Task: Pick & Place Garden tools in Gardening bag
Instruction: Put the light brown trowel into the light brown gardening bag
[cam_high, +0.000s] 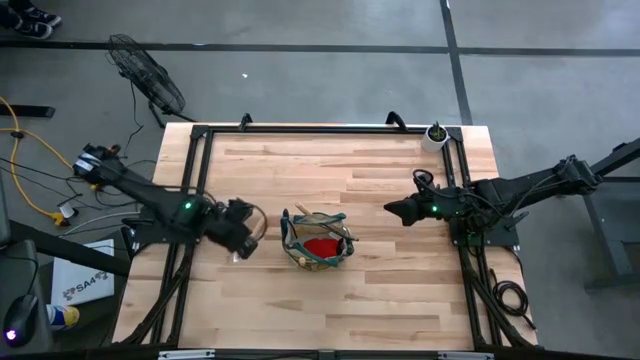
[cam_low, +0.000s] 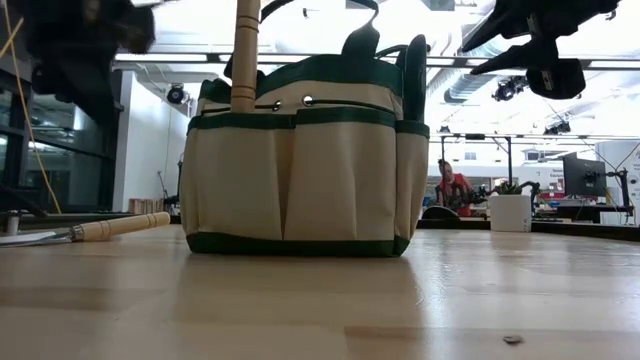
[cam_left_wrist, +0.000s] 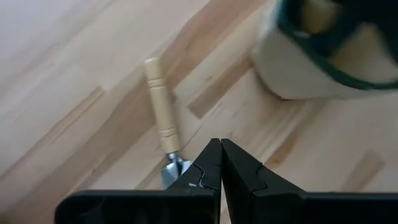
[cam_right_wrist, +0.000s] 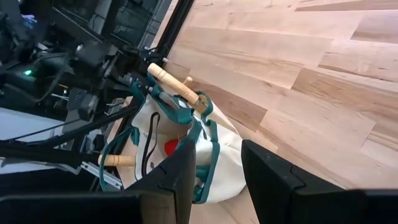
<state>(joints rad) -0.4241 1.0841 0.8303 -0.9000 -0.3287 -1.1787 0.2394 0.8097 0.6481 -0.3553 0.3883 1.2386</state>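
The tan gardening bag (cam_high: 318, 240) with green trim stands upright at the table's middle. A wooden handle (cam_low: 245, 55) sticks up from it, and a red glove (cam_right_wrist: 173, 148) lies inside. A wooden-handled trowel (cam_left_wrist: 160, 112) lies flat on the table left of the bag; it also shows in the low view (cam_low: 110, 228). My left gripper (cam_left_wrist: 219, 148) is shut and empty, raised above the trowel's metal end. My right gripper (cam_right_wrist: 217, 168) is open and empty, in the air right of the bag.
A small white pot with a green plant (cam_high: 435, 135) stands at the far right corner. A black frame (cam_high: 200, 135) runs along the table's left, far and right edges. Bare wood lies near and far of the bag. A person (cam_low: 452, 185) sits in the room behind.
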